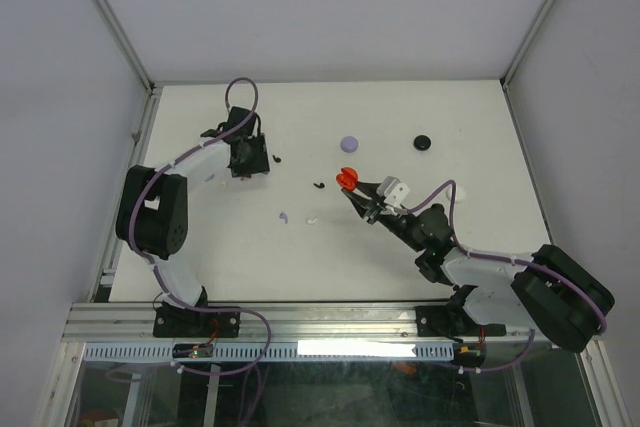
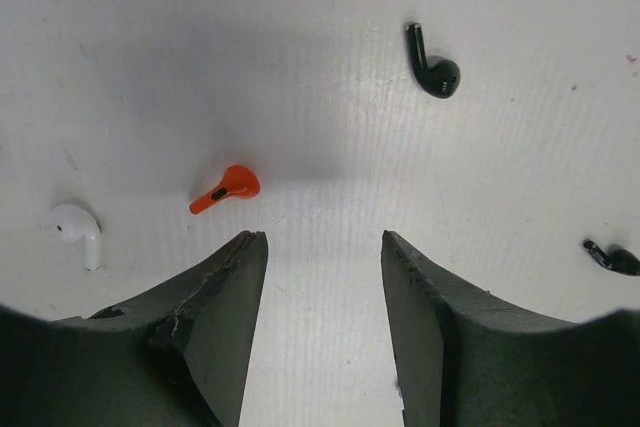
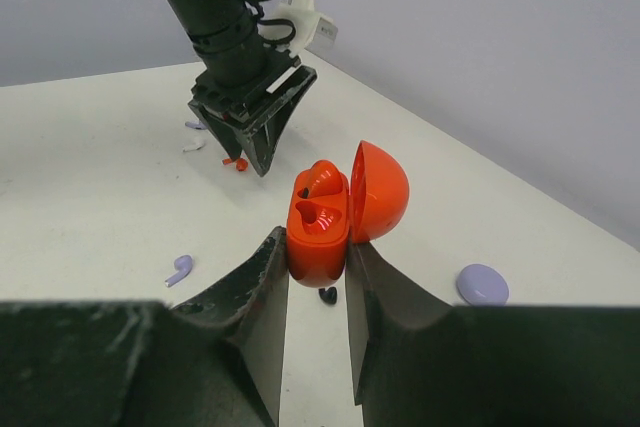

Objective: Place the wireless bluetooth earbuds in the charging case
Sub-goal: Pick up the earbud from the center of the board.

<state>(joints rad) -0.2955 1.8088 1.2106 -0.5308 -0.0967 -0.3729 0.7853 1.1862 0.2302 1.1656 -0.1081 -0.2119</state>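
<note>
My right gripper point(image 1: 353, 189) is shut on an open red charging case point(image 3: 318, 232) and holds it above the table, lid point(image 3: 382, 190) swung to the right. One red earbud point(image 3: 326, 178) seems to sit in the far slot; the near slot looks empty. My left gripper point(image 2: 322, 243) is open and empty, low over the table at the back left point(image 1: 250, 161). A loose red earbud point(image 2: 226, 188) lies just ahead and left of its jaws. A white earbud point(image 2: 78, 230) lies further left, and a black earbud point(image 2: 433, 65) ahead on the right.
A second black earbud point(image 2: 612, 258) lies at the right edge of the left wrist view. A lilac earbud point(image 1: 284, 217) and a white earbud point(image 1: 312, 218) lie mid-table. A shut lilac case point(image 1: 348, 144) and a black case point(image 1: 423, 142) sit further back.
</note>
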